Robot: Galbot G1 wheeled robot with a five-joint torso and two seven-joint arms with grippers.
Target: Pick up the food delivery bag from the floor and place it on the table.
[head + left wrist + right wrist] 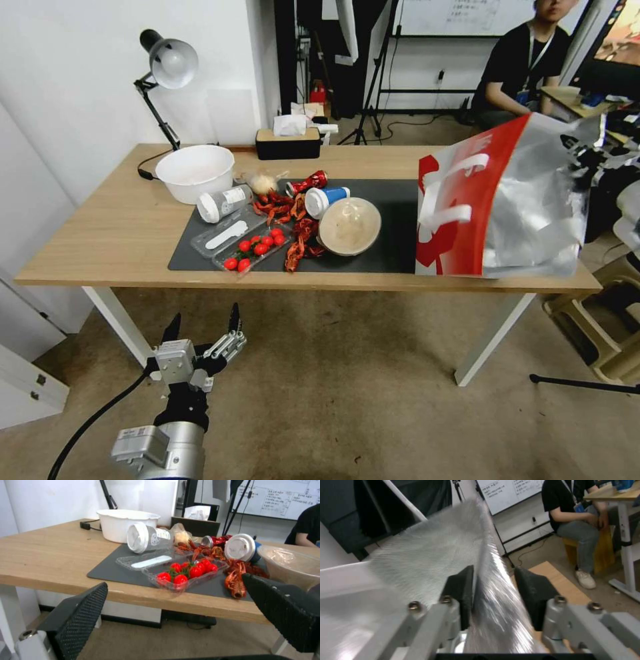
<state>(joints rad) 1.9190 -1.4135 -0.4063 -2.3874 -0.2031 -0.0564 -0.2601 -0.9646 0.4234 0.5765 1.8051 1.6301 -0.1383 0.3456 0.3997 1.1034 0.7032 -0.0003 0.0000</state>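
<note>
The food delivery bag [507, 200] lies tipped on its side on the right end of the table [100, 233], close to the front edge. It rests partly on the dark grey mat [393, 233]. The right hand [495, 597] is up at the bag's rim, with the silver foil wall running between its two black pads [461, 592]. One pad seems to touch the foil, but there is a gap at the other, so I cannot tell if it is squeezing.

The left hand [203, 330] hangs low in front of the table, below the front edge, over bare floor [347, 400]. Its fingers are spread wide and hold nothing.

On the mat, left of the bag, lie a round bowl with a lid [349, 225], a tray of small red tomatoes [257, 248], red crawfish [293, 213] and tipped cups. A white bowl [195, 172] sits farther left. The table's left end is bare wood.
</note>
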